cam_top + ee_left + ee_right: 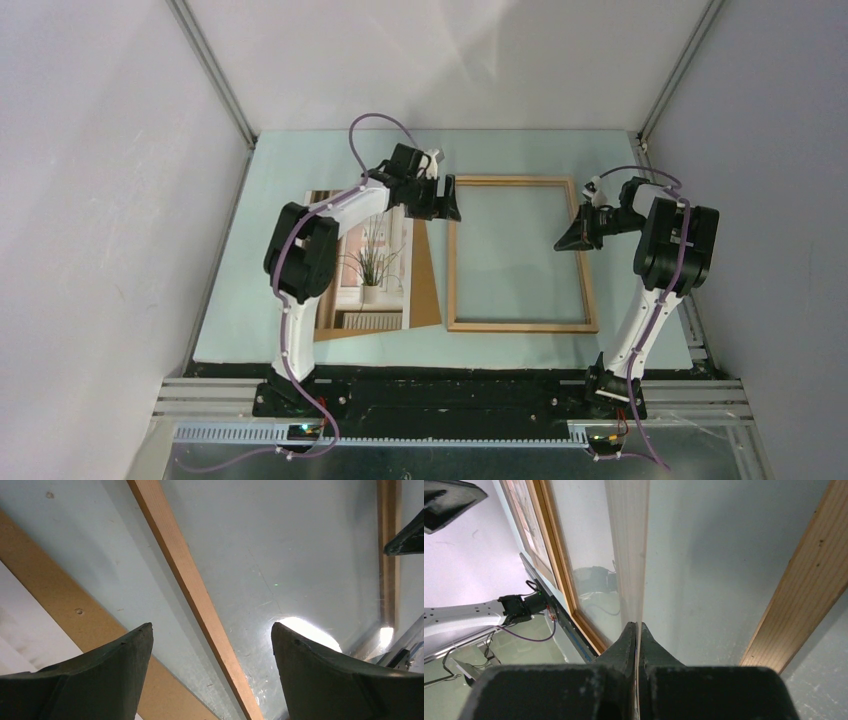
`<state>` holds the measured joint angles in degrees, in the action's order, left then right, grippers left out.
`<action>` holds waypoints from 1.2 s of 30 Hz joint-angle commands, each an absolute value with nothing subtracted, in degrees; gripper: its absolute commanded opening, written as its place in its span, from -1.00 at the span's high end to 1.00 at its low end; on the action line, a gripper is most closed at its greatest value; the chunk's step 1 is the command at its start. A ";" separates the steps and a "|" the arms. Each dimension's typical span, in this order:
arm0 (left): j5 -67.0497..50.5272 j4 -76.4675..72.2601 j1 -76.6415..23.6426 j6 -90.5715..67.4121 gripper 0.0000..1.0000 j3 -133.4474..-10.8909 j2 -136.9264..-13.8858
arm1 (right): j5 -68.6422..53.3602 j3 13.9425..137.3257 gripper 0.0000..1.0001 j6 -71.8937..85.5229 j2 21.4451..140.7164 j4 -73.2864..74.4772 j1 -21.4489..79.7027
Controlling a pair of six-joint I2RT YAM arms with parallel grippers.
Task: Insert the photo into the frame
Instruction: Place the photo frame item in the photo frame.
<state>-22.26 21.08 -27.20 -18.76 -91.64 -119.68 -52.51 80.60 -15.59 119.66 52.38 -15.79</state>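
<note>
Pale green tabletop carries the frame at centre. The photo lies at its 9 o'clock on a backing board. The left end effector hangs wide open and empty over the frame's 11 o'clock corner. The right end effector, at 3 o'clock, pinches what looks like a clear pane by its edge; so thin a hold could slip and drop it.

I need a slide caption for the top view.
Left claw open over the frame, right claw shut at its edge, photo lying outside it.
</note>
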 commanded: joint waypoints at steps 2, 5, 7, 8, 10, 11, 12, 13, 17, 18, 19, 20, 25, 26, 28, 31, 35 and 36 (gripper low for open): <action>-23.53 20.09 -28.31 -21.29 -0.85 -92.73 -122.26 | -55.06 80.95 1.00 -14.47 116.95 49.86 -15.07; -23.99 20.08 -29.14 -21.88 -0.85 -92.64 -123.24 | -55.36 80.95 1.00 -14.15 116.47 49.19 -15.04; -24.32 20.11 -29.75 -22.36 -0.85 -92.75 -124.08 | -55.74 80.95 1.00 -14.00 116.36 48.87 -15.03; -24.42 20.12 -30.11 -22.66 -0.84 -92.87 -124.62 | -56.01 80.97 1.00 -13.87 116.32 48.80 -14.96; -24.79 20.13 -30.59 -23.16 -0.84 -93.37 -125.28 | -56.58 80.96 1.00 -13.63 116.33 48.82 -14.88; -24.90 20.08 -30.68 -23.27 -0.84 -93.53 -125.48 | -56.86 80.95 1.00 -13.58 116.45 48.80 -14.87; -24.97 20.07 -30.98 -23.44 -0.84 -93.76 -125.79 | -57.39 80.97 1.00 -13.42 116.49 48.74 -14.86; -25.05 20.10 -31.09 -23.50 -0.84 -93.81 -125.91 | -57.61 80.96 1.00 -13.30 116.62 48.63 -14.85; -25.69 20.08 -31.68 -23.82 -0.84 -93.87 -126.45 | -58.76 80.50 1.00 -12.34 116.55 47.66 -14.77; -25.83 20.07 -31.80 -23.99 -0.84 -93.87 -126.62 | -58.96 80.46 1.00 -11.98 116.50 47.29 -14.77; -25.88 20.09 -31.85 -24.08 -0.84 -93.87 -126.68 | -59.28 80.43 1.00 -11.79 116.48 47.16 -14.77; -26.02 20.07 -31.87 -24.21 -0.84 -93.87 -126.77 | -59.39 80.38 1.00 -11.61 116.50 46.99 -14.70; -26.31 19.96 -31.94 -24.61 -0.84 -93.78 -126.81 | -61.08 80.15 1.00 -11.66 115.97 46.91 -14.50; -26.33 19.96 -31.92 -24.65 -0.84 -93.78 -126.82 | -61.21 80.06 1.00 -11.86 115.59 46.82 -14.50; -26.35 19.93 -31.96 -24.76 -0.84 -93.83 -126.79 | -61.67 79.91 1.00 -12.37 115.32 46.88 -14.50; -26.37 19.87 -31.90 -24.76 -0.84 -93.91 -126.75 | -62.40 79.85 1.00 -13.25 115.12 47.50 -14.48; -26.20 19.84 -31.86 -24.67 -0.84 -93.87 -126.61 | -63.34 79.58 1.00 -14.50 114.64 48.16 -14.47; -26.15 19.81 -31.88 -24.64 -0.84 -93.87 -126.59 | -63.58 79.55 1.00 -14.72 114.58 48.34 -14.49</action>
